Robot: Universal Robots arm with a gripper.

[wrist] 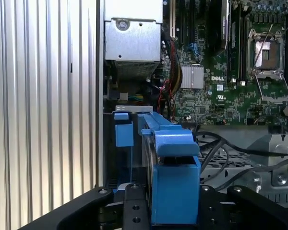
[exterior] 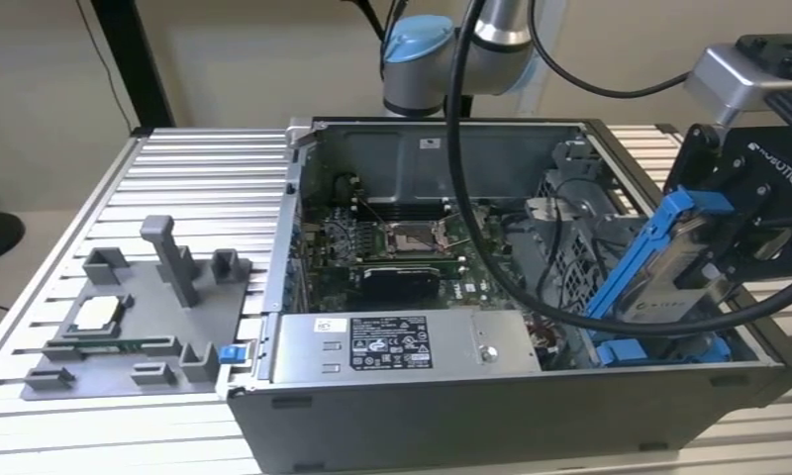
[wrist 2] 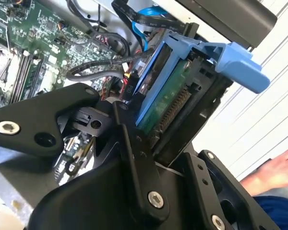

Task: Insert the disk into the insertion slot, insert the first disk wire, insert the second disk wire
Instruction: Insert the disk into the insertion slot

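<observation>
Fingers (wrist 2: 132, 140) clamped on the disk (exterior: 676, 275), gripping both sides of its blue frame. Disk held tilted at the exterior view's right end of the open computer case (exterior: 502, 401), which sits on the desk (exterior: 198, 168).

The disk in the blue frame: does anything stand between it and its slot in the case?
Nothing visible blocks it. The flat silver-grey disk in its blue plastic frame, held in the gripper, hangs tilted over the drive bay; loose black cables lie beside it.
</observation>
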